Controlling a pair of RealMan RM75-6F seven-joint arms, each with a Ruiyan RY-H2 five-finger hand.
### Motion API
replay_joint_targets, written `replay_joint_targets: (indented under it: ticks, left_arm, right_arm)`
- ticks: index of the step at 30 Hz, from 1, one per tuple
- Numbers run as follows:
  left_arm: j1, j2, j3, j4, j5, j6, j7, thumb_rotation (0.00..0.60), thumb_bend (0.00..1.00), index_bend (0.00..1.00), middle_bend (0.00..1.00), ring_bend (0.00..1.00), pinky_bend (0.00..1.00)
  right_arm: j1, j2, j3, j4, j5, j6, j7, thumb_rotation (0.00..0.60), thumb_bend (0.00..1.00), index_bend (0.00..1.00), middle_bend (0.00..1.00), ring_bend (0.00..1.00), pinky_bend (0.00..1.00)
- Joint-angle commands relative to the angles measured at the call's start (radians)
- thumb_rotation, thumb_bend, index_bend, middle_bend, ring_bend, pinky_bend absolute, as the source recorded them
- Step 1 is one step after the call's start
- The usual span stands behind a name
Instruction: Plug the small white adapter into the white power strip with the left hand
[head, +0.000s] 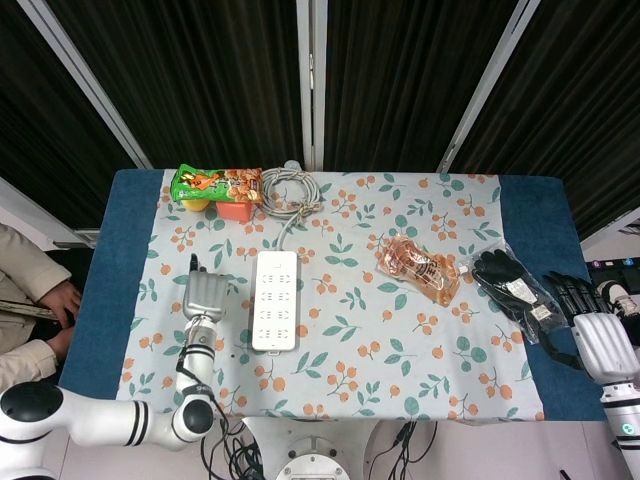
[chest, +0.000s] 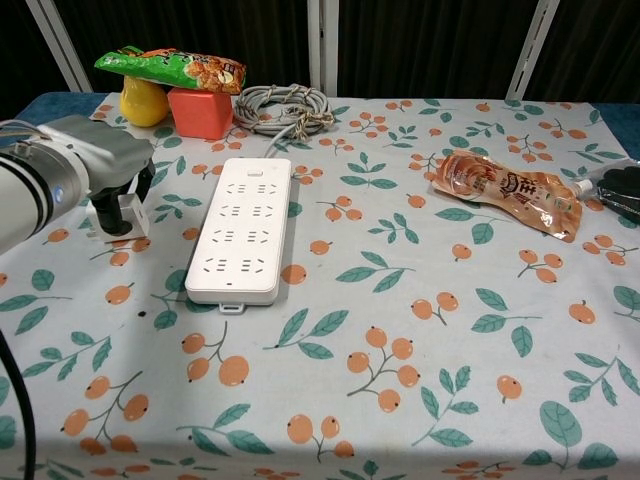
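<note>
Dark curtains back a counter (head: 520, 215) under a leaf-and-berry cloth. Near its left edge the adapter (chest: 120, 216), a small white block, sits beside the strip (chest: 241, 240), a long white slab lying toward the back edge. The left hand (chest: 92, 165) wraps its fingers (chest: 104, 214) down around the adapter. Only the chest view shows that grasp; from the head view the hand (head: 204, 294) hides the adapter. The right hand (head: 596, 335), at the right edge, is visible only from above, its fingers extended toward a black glove packet (head: 510, 281).
</note>
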Motion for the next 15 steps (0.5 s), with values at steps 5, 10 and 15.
replay_joint_targets:
  ticks: [5, 10, 15]
  left_arm:
    - [0.004, 0.016, 0.017, 0.011, 0.070, -0.028, -0.068, 0.600, 0.41, 0.60, 0.61, 0.42, 0.15]
    - [0.035, 0.077, 0.012, -0.004, 0.199, -0.126, -0.258, 0.600, 0.42, 0.63, 0.64, 0.44, 0.17]
    - [0.106, 0.103, -0.011, 0.051, 0.405, -0.231, -0.625, 0.600, 0.42, 0.63, 0.65, 0.44, 0.18]
  right_arm:
    - [-0.004, -0.001, -0.001, 0.000, 0.002, 0.004, 0.000, 0.600, 0.33, 0.00, 0.04, 0.00, 0.00]
    - [-0.007, 0.002, 0.001, -0.003, 0.004, 0.010, -0.002, 0.600, 0.33, 0.00, 0.04, 0.00, 0.00]
    - [-0.008, 0.001, 0.001, -0.006, 0.004, 0.011, -0.005, 0.600, 0.33, 0.00, 0.04, 0.00, 0.00]
